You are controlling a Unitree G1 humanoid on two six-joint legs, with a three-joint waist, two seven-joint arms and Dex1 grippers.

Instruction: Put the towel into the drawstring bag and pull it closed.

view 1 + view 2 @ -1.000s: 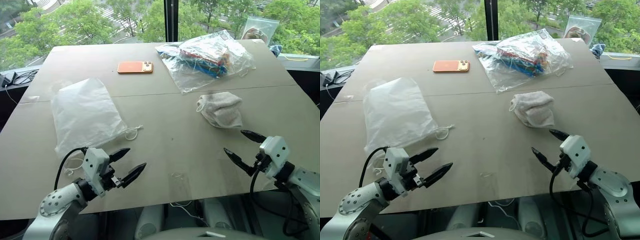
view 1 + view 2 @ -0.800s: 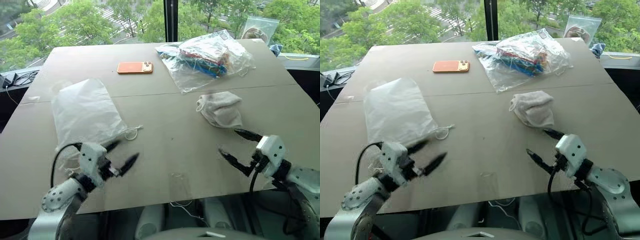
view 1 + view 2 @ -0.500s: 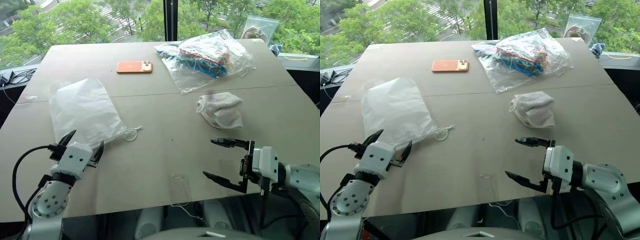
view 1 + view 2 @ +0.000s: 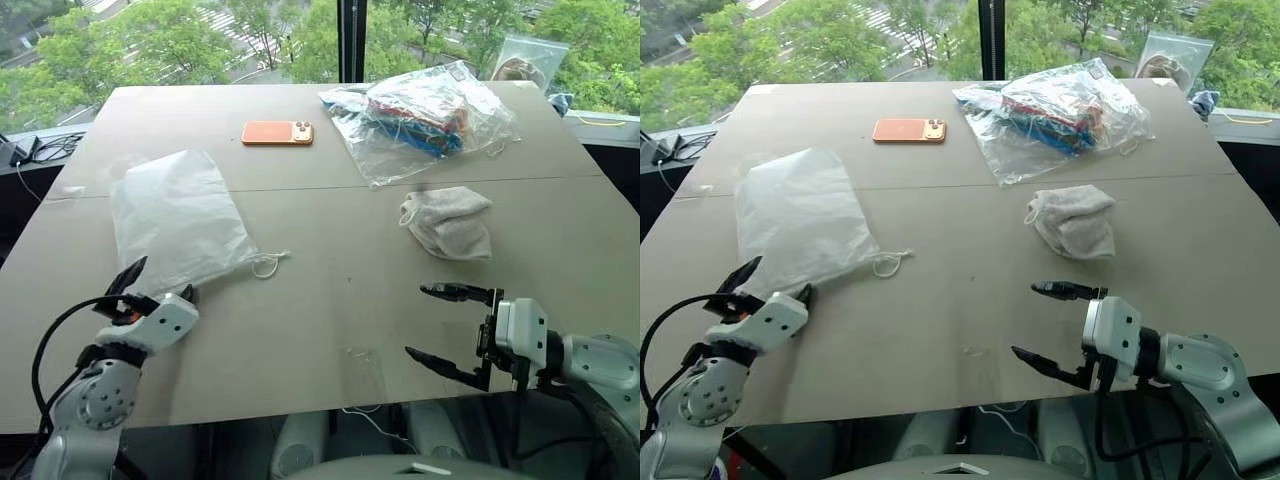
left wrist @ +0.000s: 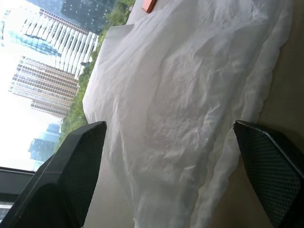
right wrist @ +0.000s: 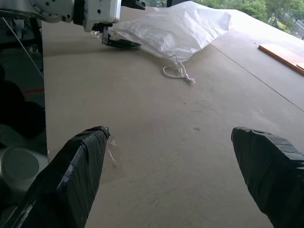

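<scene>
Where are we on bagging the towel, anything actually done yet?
Nothing is done yet. The towel lies loose on the table, well apart from the drawstring bag, which lies flat with its cord slack. In hand: the left gripper sits open at the bag's near edge; the right gripper is open and empty. Left: open the bag, insert towel, pull closed.

The worktop (image 4: 330, 290) reads as matt, pale brown board, smooth with faint scuffs. The drawstring bag (image 4: 178, 217) is thin, translucent white fabric, crinkled and softly creased, with a thin twisted white cord (image 4: 268, 264) at its mouth. The towel (image 4: 449, 222) is off-white terry cloth, nubby and dull. Farther back, a clear plastic bag (image 4: 420, 115) gleams glossy and wrinkled over colourful contents. The phone (image 4: 277, 132) has a smooth orange back with a satin sheen. The left gripper shows black fingers (image 6: 76, 175) with a fine mesh-textured matt surface on a glossy white plastic housing.
</scene>
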